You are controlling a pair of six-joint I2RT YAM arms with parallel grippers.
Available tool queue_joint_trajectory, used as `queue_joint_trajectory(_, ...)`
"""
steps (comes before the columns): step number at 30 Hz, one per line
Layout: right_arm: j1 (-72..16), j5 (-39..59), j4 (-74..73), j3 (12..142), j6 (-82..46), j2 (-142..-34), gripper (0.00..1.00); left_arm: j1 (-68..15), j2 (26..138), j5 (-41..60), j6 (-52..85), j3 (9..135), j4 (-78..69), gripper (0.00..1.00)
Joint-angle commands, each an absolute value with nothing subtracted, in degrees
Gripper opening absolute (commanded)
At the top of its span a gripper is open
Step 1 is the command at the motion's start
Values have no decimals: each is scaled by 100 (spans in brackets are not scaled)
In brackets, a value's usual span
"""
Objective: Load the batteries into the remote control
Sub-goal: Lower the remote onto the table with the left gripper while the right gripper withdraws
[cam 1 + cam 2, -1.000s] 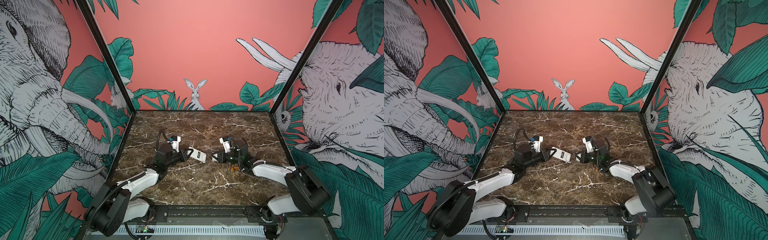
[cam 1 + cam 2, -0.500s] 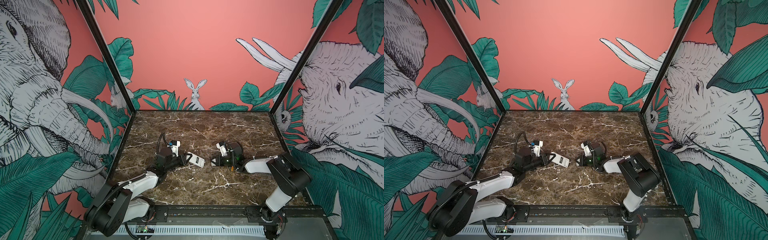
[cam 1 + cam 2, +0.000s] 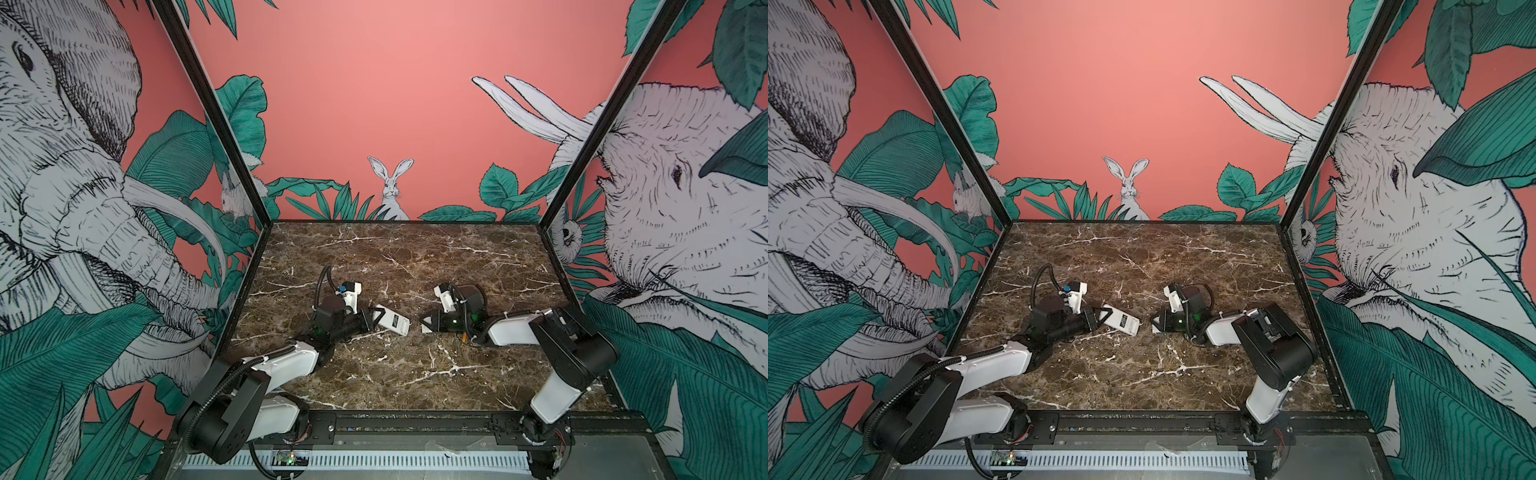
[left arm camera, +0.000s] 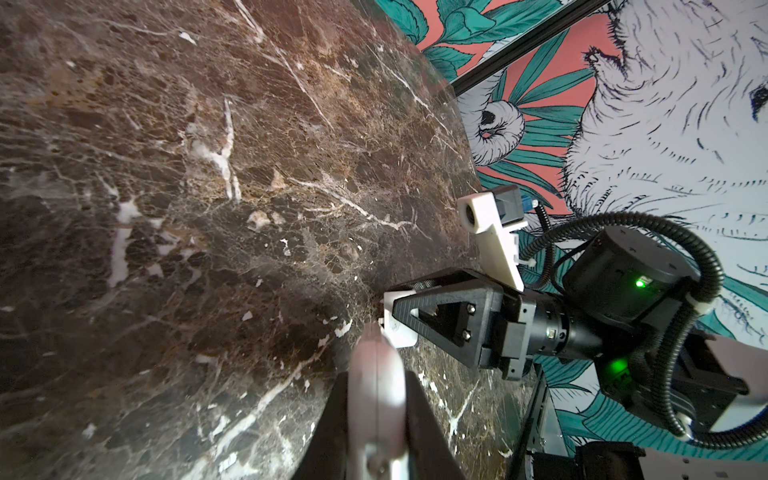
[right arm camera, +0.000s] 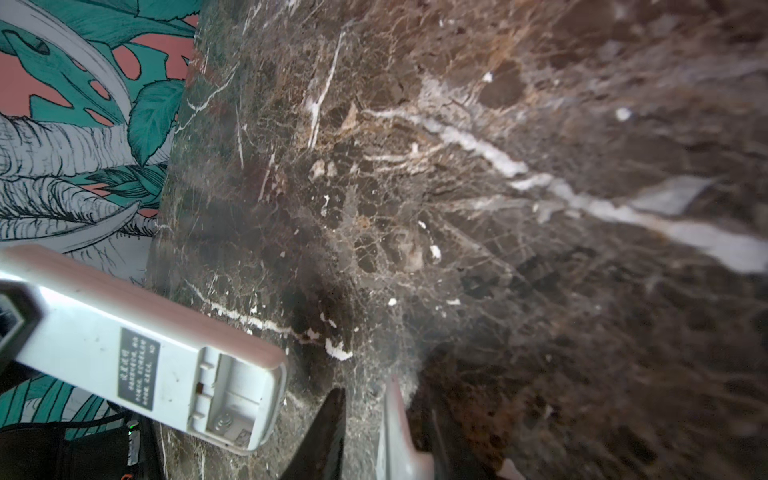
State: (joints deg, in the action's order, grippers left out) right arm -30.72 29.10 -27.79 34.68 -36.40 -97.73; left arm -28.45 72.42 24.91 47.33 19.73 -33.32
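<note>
Two grippers face each other low over the marble table. The left gripper is clamped on one end of the remote control, which juts straight out past its fingertips with its white back and dark label turned up. The uncovered battery bay sits at the end farthest from those fingers, just ahead of the right gripper. A thin white piece, probably the bay's cover, stands between the right fingers. A sliver of table shows beside it in the right wrist view, so I cannot tell whether it is gripped or loose. One small orange battery lies behind the right fingers, beside that wrist; the second I cannot find.

The remote looks light, stiff and smooth. Held by its end it leaves the bay free, but pressing against the spring contact could lever it. The battery is likely hard, slick and prone to rolling. It is best pinched across the middle of its barrel, with both ends left clear.
</note>
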Motion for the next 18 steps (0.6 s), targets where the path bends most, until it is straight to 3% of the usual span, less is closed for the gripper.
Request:
queue_joint_trajectory(1,-3025,2699,-2737,3472,-3548,-9645,38,-2830,7083,2480,4707,1863,-3526,0)
queue_joint_trajectory(9,-3015,2219,-1790,3645,-3051,-9216,60,-2827,7157,2443,4695,1800,-3497,0)
queue_joint_trajectory(18,-3030,1720,-538,4011,-2360,-8266,76,-2836,7209,2378,4757,1608,-3534,0)
